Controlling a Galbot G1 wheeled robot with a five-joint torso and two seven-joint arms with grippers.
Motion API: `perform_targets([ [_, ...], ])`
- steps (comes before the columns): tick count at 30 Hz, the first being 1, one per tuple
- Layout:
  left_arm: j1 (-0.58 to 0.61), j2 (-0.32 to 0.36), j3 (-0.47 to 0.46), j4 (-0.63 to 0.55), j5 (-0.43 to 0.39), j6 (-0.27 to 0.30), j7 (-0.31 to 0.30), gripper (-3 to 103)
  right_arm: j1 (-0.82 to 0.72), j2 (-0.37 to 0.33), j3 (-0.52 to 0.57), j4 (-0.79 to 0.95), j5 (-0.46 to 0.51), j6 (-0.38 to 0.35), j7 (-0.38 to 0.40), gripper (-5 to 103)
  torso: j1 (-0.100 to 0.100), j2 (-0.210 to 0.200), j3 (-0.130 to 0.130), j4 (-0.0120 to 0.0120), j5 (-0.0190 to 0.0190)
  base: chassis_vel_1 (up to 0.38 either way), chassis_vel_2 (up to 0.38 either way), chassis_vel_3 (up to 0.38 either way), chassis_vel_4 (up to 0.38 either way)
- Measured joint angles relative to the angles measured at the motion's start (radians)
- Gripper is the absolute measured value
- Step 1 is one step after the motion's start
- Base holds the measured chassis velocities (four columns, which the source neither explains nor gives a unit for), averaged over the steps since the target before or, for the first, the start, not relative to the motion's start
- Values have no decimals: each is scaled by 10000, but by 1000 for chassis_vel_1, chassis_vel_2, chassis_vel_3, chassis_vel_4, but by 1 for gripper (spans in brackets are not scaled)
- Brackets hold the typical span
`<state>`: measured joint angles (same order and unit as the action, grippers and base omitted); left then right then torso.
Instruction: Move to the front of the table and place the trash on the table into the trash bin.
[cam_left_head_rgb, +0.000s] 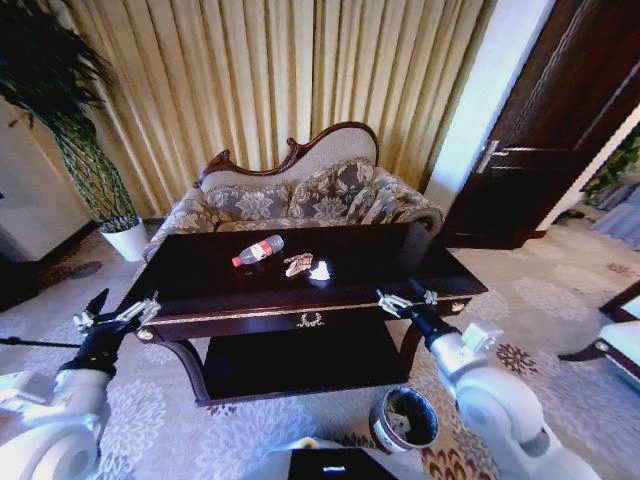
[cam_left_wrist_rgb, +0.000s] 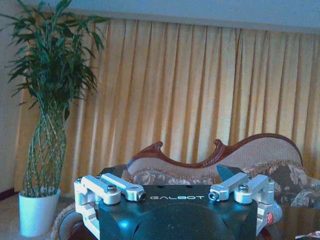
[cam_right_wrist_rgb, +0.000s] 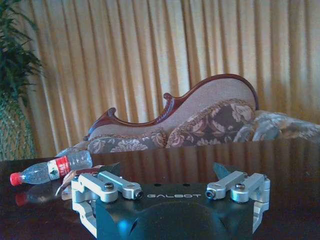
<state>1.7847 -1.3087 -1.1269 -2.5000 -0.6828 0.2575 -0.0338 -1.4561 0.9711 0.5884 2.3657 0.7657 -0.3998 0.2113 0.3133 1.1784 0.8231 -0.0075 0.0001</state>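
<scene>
The dark glossy table (cam_left_head_rgb: 200, 272) stands right in front of me. A clear plastic bottle with a red label (cam_left_head_rgb: 258, 250) lies on it on its side. Beside the bottle are a brownish wrapper (cam_left_head_rgb: 298, 264) and a crumpled white paper (cam_left_head_rgb: 320, 271). The round dark-lined trash bin (cam_left_head_rgb: 405, 420) stands on the carpet below the table's right front corner. My left gripper (cam_left_head_rgb: 120, 312) hovers open off the table's left front corner. My right gripper (cam_left_head_rgb: 407, 298) is open over the right front edge, apart from the trash. In the right wrist view the bottle (cam_right_wrist_rgb: 50, 170) lies beyond the open gripper (cam_right_wrist_rgb: 167, 170).
An ornate sofa (cam_left_head_rgb: 300, 195) sits behind the table before gold curtains. A white plant pot (cam_left_head_rgb: 127, 238) stands at the far left and a dark door (cam_left_head_rgb: 540, 130) at the right. A chair corner (cam_left_head_rgb: 615, 335) shows at the right. Patterned carpet lies around the table.
</scene>
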Motion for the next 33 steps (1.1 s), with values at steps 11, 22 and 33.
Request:
perform_targets([
  [11,133,-281,107,1,220,-17,-19,100,3748,-1066,-2946,-2046,888,-1184,432,100,11,-5,5,-1,0,0,0,0,0],
  [22,143,-410,-39,1,302,-17,-58,100,6381,-467,-5539,-3276,1576,-1733,1354,100,10,-6,5,0,-3,0,0,0,0],
  [33,59,-424,213,0,512,-24,-187,100,7265,43,-6527,-4188,1533,-1845,1694,100,9,-5,4,0,-2,0,0,0,0],
])
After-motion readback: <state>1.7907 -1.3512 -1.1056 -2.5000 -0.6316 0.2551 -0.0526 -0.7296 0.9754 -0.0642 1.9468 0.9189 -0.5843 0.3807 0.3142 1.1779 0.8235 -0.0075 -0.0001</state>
